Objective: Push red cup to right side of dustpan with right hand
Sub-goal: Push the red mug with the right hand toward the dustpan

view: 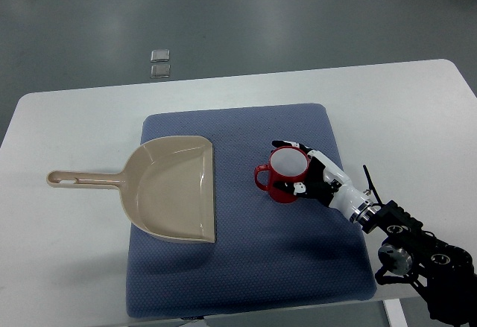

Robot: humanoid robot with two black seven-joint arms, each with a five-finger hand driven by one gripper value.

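The red cup [285, 176] stands upright on the blue mat [246, 267], a little right of the mat's middle and nearer its far edge than its near one, with the open mouth up and the handle pointing toward the mat's left edge. The beige dustpan [175, 189] lies on the left half of the mat, its long handle running out over the mat's left edge onto the white table [74, 118], its open lip facing the cup; the two are apart, with bare mat between them.

The right hand [309, 170] comes in from the table's near right corner and is cupped against the cup's right side, fingers [287, 144] curled around its far wall and the thumb low on the near wall, but it appears to merely touch the cup rather than grasp it. The left hand is not in view.

The cup looks like a small rigid, glazed mug: light, hard, probably slick. The mat's textured weave should drag at its base, so a high push could tip it; contact low on the wall seems safest
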